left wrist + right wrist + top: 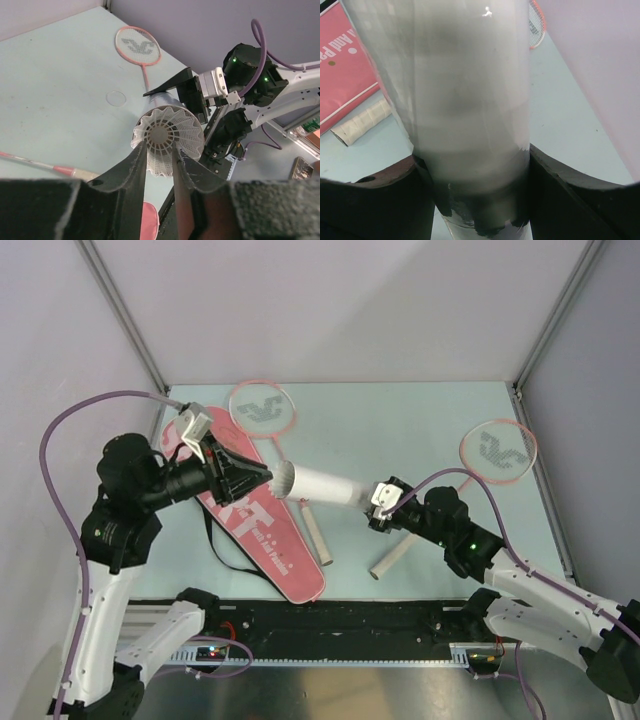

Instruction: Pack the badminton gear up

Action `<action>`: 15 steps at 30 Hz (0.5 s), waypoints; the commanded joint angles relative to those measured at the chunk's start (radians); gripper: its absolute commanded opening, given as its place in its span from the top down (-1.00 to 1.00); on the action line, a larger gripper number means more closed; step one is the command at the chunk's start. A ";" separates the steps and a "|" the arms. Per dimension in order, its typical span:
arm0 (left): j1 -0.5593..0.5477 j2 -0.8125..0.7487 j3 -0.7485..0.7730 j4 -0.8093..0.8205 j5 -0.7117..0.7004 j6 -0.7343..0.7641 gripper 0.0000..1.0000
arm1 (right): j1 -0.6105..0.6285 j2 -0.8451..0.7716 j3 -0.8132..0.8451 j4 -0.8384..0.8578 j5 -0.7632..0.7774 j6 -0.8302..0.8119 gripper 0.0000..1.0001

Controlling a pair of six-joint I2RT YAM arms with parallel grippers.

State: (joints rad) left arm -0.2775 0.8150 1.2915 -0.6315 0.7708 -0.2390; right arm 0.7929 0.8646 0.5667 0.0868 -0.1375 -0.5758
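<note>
The white tube (pixel 330 487) hangs tilted over the table, my right gripper (pixel 383 502) shut round its right end. In the right wrist view the tube (pixel 465 100) fills the space between the right gripper (pixel 472 155) jaws. A white shuttlecock (pixel 283 480) sits at the tube's left mouth. My left gripper (pixel 159 151) is closing at the lower skirt of the shuttlecock (pixel 167 131). The pink bag (pixel 262 540) lies flat under the left arm. One racket (pixel 262 405) lies at the back, the other racket (pixel 497 452) at the right.
Both pale racket handles (pixel 316 535) (pixel 392 556) lie under the tube, near the bag's lower end. The bag's black strap (pixel 220 550) loops off its left side. A faint round disc (pixel 116 98) lies on the table. Grey walls close the back and sides.
</note>
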 commanded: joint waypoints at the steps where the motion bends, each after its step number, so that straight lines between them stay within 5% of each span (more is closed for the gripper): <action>1: -0.042 0.023 0.005 0.009 0.018 -0.007 0.42 | 0.009 -0.021 0.013 0.088 -0.005 0.009 -0.01; 15: -0.232 0.141 -0.065 0.009 -0.171 0.013 0.61 | 0.018 0.016 0.013 0.148 -0.031 0.043 0.02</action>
State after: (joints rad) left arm -0.4553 0.9329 1.2442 -0.6224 0.6804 -0.2390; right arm 0.7975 0.8768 0.5613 0.0822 -0.1394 -0.5720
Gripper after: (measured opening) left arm 0.198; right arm 0.636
